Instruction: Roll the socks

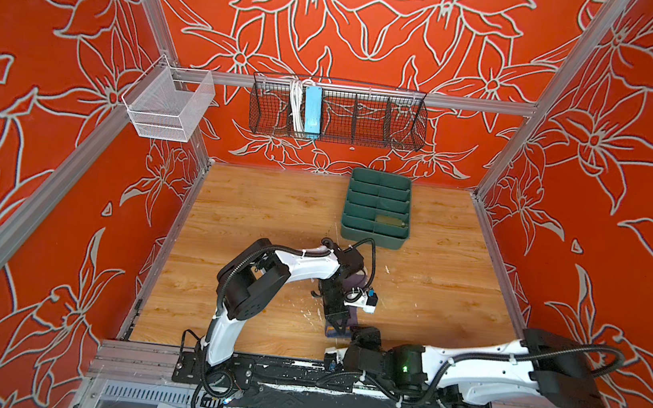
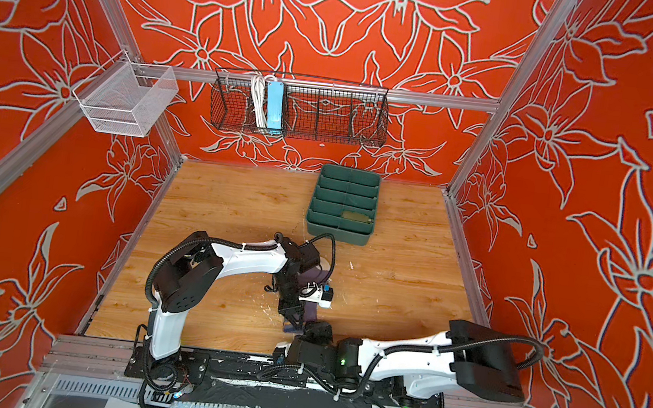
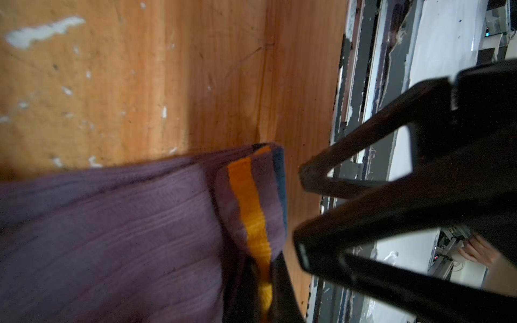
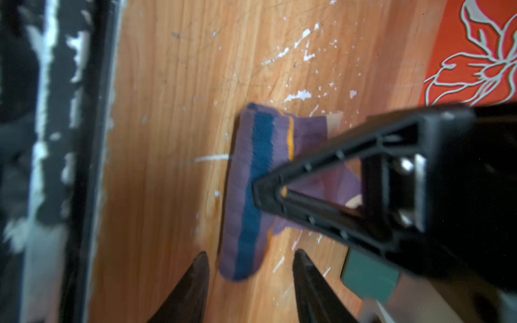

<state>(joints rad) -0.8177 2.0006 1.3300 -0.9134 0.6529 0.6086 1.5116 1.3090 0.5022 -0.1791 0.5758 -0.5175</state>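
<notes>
Two socks, two grippers, three containers, that's the count. The purple sock [image 4: 236,195] lies on the table [image 1: 273,215] near the front edge, roughly mid-width, with a blue band and a thin yellow stripe at the cuff. The left gripper [image 1: 337,324] is clamped tight on it close to that cuff, and in the left wrist view the ribbed cloth runs right up to the lens. The right gripper [image 4: 250,253] has its jaws apart, not all that wide, with the tips on either side of the cuff's end and nothing pinched as far as I can see. The olive sock [image 1: 390,221] sits as a little bundle in the green tray [image 1: 373,241], in the right-hand column, in a compartment toward the near end. The black wire basket [image 1: 366,134] on the back rail holds a light blue power strip [image 1: 311,111] plus its white cable. The white mesh basket [image 1: 168,111] hangs on the left rail. The tabletop is wood-look with white scuffs, the walls [image 1: 378,31] are orange-red with pale flower outlines, and there's an aluminium frame [image 1: 474,104] all round.
</notes>
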